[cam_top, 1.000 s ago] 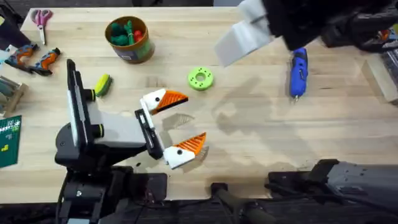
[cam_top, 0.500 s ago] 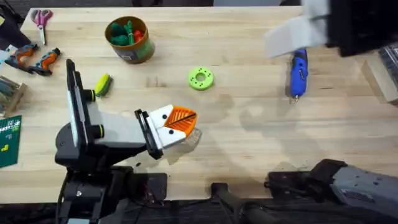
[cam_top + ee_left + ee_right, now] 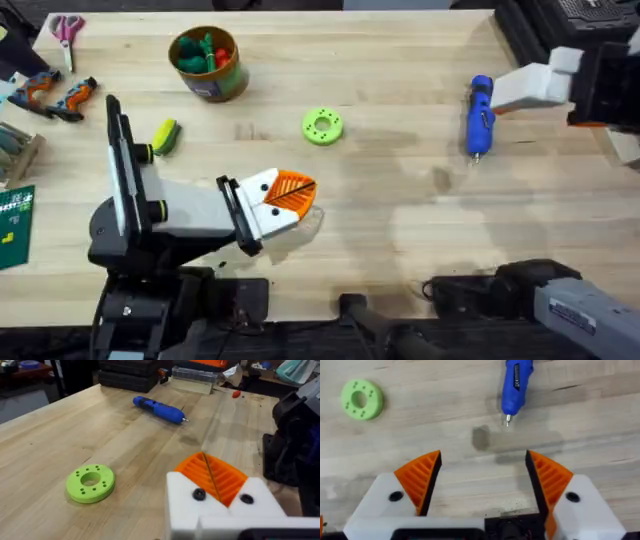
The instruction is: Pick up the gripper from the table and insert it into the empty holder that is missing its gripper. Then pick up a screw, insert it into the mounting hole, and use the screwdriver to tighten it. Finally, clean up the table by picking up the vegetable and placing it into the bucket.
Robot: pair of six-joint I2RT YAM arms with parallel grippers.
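Between the earlier overhead frames and this one, the right end effector (image 3: 482, 477) has swung from high over the middle of the surface (image 3: 400, 230) out to its right edge, and now sits just beside the screwdriver (image 3: 479, 115). Over the same interval the left end effector (image 3: 285, 200) went from spread to clenched, its two orange ribbed pads (image 3: 212, 477) pressed together with nothing between them; since half a second ago it has not shifted.

Right end effector: released, both orange pads set wide apart in the right wrist view, holding nothing. The screwdriver lies flat ahead of it, metal tip pointing toward the open jaws.

Left arm: both white holders (image 3: 220, 507) carry an orange pad and a dark screw head, so the insert and screw appear already mounted.

Other items: the green perforated disc (image 3: 322, 126) rests near mid-surface. The vegetable (image 3: 165, 135), yellow-green, lies just beside the left arm's upright link, apart from the bucket (image 3: 208, 63), which already holds green and red toys. Scissors (image 3: 67, 29) and orange-handled tools (image 3: 55, 92) lie at the far left.

Interpretation: the right arm's relocation suggests the screwdriver step, either fetching or having just set it down; which cannot be told. Clean-up is not yet done, since the vegetable is outside the bucket.
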